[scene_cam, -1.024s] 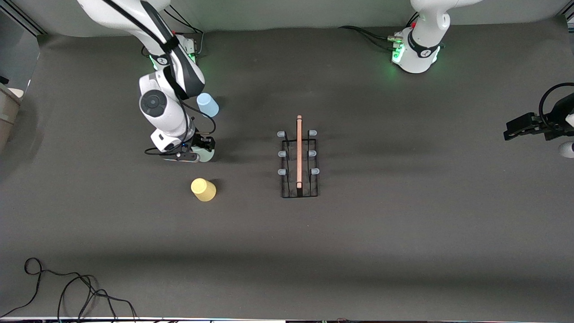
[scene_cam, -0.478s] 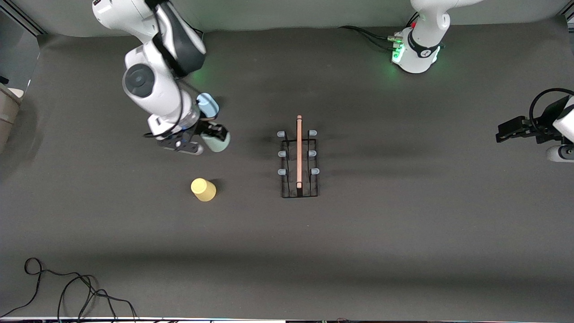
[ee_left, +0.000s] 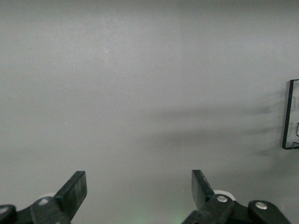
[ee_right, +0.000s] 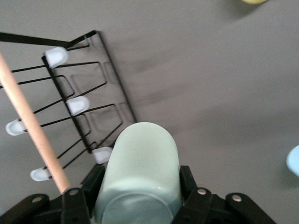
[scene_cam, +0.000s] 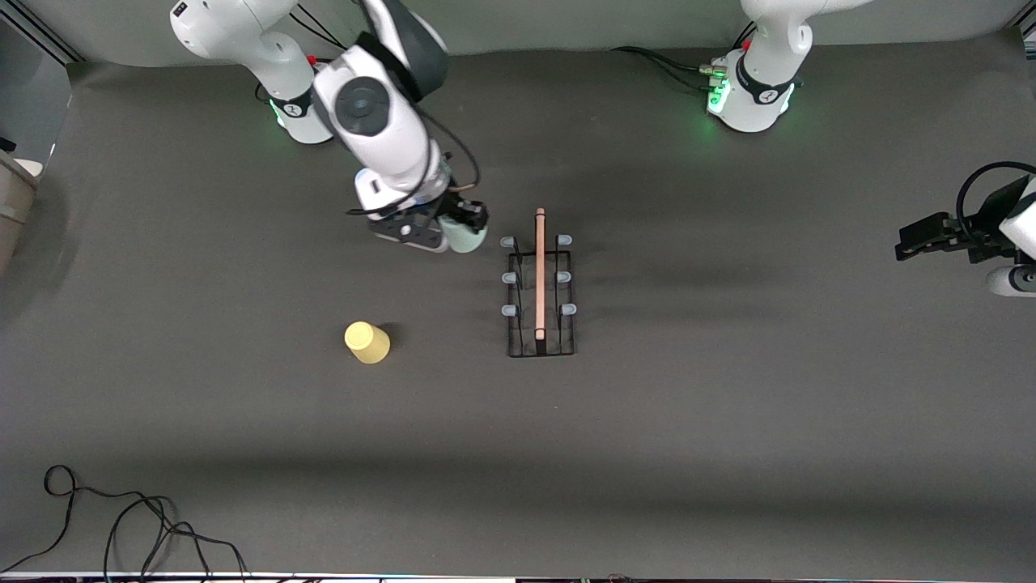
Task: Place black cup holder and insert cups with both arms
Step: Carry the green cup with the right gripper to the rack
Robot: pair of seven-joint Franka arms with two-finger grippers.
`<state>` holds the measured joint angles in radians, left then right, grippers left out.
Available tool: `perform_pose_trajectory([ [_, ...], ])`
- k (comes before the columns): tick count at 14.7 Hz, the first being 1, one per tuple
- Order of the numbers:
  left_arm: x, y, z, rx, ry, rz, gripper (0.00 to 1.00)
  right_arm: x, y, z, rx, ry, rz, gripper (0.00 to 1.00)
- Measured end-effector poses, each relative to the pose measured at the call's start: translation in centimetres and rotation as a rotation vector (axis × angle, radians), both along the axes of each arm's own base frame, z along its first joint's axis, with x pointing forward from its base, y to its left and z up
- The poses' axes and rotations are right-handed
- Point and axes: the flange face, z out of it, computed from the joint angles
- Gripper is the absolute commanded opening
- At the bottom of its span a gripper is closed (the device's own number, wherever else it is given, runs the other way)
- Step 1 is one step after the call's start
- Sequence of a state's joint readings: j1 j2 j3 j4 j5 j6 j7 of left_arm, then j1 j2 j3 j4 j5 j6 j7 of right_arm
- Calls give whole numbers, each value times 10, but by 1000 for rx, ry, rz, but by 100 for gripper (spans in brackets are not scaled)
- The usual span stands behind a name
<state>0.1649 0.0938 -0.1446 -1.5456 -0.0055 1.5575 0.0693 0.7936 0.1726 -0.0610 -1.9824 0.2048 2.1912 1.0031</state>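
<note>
Front view: right gripper (scene_cam: 463,229) clamps the grey-green cup (scene_cam: 468,238) just beside the black cup holder (scene_cam: 540,295).

Left wrist view: left gripper (ee_left: 138,192) spread wide — nothing between its fingers.

Right wrist view: cup wedged between both fingers (ee_right: 188,181).

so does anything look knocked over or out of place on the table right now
Nothing stands out. The rack stands upright and square, all six prongs bare. The yellow cup stands alone toward the right arm's end. The right gripper holds the grey-green cup up beside the rack. The left gripper waits, open.
</note>
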Motion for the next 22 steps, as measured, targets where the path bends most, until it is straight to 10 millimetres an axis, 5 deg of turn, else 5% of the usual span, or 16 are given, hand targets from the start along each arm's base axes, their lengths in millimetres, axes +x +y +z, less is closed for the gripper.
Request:
perform_pose_trajectory([
  [3,-1,0,-1,1,10,-1,100,4,23,-23,8,-22,-43,0],
  [15,0,-9,2,31,7,-5,100,2,46,-74,-2,-35,-60,0],
  [16,1,-9,2,31,3,-6,100,1,47,-77,-4,-35,-59,10],
  [17,1,-10,4,31,-2,-8,100,0,48,-79,-5,-34,-58,35],
  [19,2,-14,8,30,-14,-15,100,0,48,-82,-8,-32,-58,51],
  [21,2,-17,12,29,-22,-21,100,0,48,-82,-8,-32,-59,94],
  [22,3,-18,11,29,-21,-22,100,1,48,-82,-8,-33,-60,100],
])
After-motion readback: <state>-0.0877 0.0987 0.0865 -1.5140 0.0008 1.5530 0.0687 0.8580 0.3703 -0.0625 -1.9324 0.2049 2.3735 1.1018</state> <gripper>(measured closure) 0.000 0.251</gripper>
